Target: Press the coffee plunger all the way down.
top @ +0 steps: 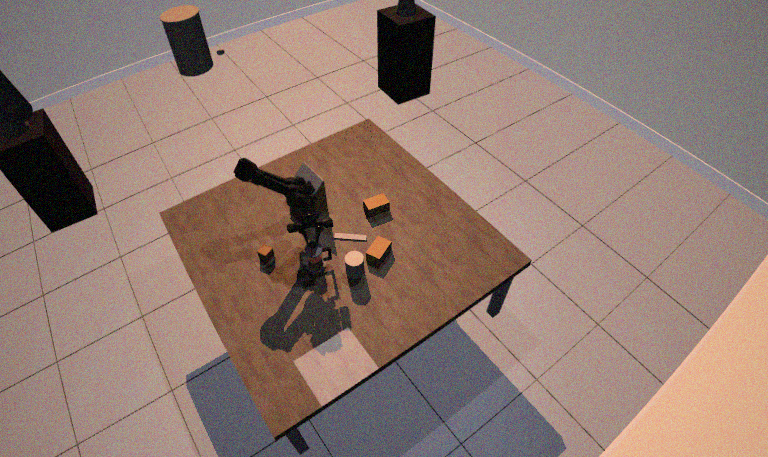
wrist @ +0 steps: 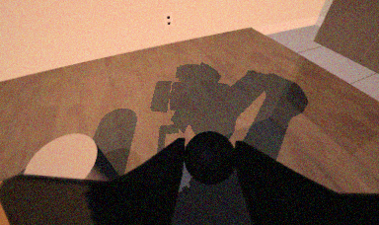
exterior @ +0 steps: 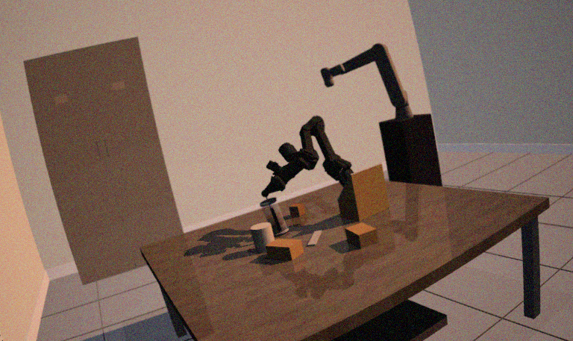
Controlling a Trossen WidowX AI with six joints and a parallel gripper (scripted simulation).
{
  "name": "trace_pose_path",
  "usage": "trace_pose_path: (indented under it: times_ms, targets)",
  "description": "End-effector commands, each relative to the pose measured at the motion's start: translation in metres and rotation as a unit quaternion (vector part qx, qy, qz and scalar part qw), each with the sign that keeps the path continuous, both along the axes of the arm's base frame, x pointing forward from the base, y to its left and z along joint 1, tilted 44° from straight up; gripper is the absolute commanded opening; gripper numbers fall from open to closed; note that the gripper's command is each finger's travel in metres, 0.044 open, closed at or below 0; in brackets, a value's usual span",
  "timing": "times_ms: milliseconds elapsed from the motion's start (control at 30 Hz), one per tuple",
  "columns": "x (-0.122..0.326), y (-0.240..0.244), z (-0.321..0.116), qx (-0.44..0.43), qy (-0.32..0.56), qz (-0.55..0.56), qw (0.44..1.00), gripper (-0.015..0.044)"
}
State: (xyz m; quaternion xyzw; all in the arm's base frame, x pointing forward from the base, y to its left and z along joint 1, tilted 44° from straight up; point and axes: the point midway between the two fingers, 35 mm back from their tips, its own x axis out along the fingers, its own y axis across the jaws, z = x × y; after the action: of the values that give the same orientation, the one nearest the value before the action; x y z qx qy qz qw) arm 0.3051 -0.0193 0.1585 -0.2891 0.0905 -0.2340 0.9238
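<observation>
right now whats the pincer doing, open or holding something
Pincer: closed on the round knob of the coffee plunger, just above the coffee press.

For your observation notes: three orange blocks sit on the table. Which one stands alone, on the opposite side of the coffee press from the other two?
The smallest orange block: it stands apart beyond the coffee press, while the two larger blocks sit together near the pale cylinder.

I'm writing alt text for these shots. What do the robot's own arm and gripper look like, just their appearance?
The arm is uniformly matte black to dark grey: slim rounded links joined by bulkier cylindrical joints. No cables, labels or markings can be made out. The gripper is equally dark; in the wrist view its two fingers appear as broad, flat, angular black slabs tapering toward the tips.
</observation>
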Motion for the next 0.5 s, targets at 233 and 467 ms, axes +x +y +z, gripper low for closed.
trace_pose_path:
  times_ms: [233, 467]
  targets:
    - [0.0026, -0.0048, -0.0055, -0.006, 0.013, -0.011, 1.000, 0.0123]
    - [0.0041, -0.0044, -0.0052, -0.006, 0.013, -0.011, 1.000, 0.0123]
